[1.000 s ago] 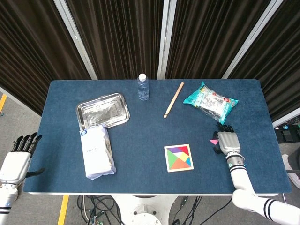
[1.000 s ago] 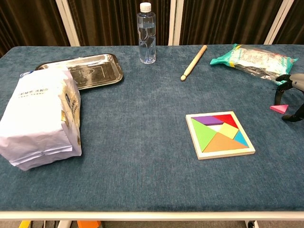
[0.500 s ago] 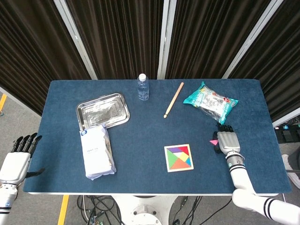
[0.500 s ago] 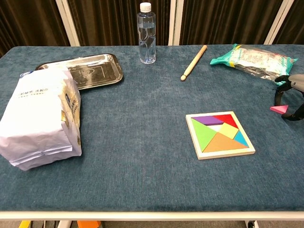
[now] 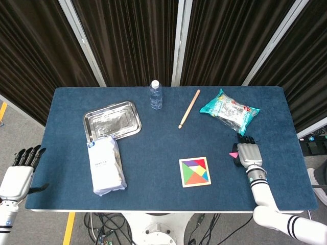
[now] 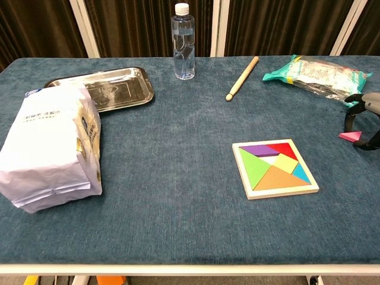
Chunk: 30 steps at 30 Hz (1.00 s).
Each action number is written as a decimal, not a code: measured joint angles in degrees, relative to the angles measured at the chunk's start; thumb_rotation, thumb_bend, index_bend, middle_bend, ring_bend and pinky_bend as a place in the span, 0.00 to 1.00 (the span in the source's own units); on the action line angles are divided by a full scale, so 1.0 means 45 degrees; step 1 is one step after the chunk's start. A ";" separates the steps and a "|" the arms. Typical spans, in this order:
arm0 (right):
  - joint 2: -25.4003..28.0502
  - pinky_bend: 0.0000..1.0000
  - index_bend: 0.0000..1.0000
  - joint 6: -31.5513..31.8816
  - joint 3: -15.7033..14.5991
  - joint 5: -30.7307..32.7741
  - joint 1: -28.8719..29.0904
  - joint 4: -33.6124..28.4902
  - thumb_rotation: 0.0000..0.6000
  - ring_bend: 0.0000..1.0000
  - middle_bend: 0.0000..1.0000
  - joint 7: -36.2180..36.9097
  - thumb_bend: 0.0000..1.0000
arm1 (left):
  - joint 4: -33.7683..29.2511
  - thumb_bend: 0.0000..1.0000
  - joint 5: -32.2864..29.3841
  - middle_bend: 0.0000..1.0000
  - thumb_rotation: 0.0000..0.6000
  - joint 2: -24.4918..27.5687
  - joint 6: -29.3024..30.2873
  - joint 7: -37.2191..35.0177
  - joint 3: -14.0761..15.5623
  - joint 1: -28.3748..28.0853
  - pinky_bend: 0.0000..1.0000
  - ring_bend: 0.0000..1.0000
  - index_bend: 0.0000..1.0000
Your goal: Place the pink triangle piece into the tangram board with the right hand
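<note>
nearest the table's front edge sits the white paper-wrapped bag (image 6: 52,145) on the left, and to its right the square wooden tangram board (image 6: 274,168) with coloured pieces and one pale gap showing. off the table's left corner the left hand (image 5: 19,173) hangs with fingers straight and apart, holding nothing. at the right edge the right hand (image 5: 247,152) rests over the small pink triangle piece (image 6: 350,136); dark fingers (image 6: 350,117) curve on either side of it, but whether they actually grip it i cannot tell. further back lie the shiny metal tray (image 6: 108,87), the wooden stick (image 6: 241,78), the teal snack packet (image 6: 314,71) and the clear plastic water bottle (image 6: 183,43) on the blue cloth table (image 6: 178,154).
</note>
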 measured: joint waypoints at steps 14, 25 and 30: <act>0.0247 0.00 0.49 0.0459 0.0015 -0.0559 -0.0040 -0.0594 1.00 0.00 0.00 0.0134 0.30 | 0.0026 0.00 -0.0020 0.00 1.00 0.0024 0.0051 -0.0093 -0.0015 0.0028 0.00 0.00 0.00; 0.0503 0.00 0.50 0.1421 0.0116 -0.1778 0.0162 -0.2632 1.00 0.00 0.00 -0.0400 0.31 | 0.0055 0.00 -0.0006 0.00 1.00 0.0008 0.0083 -0.0150 -0.0027 0.0040 0.00 0.00 0.00; -0.0043 0.00 0.50 0.1555 0.0124 -0.1762 0.0301 -0.2951 1.00 0.00 0.00 -0.0606 0.34 | 0.0162 0.00 -0.0002 0.00 1.00 0.0001 0.0122 -0.0302 -0.0020 0.0076 0.00 0.00 0.00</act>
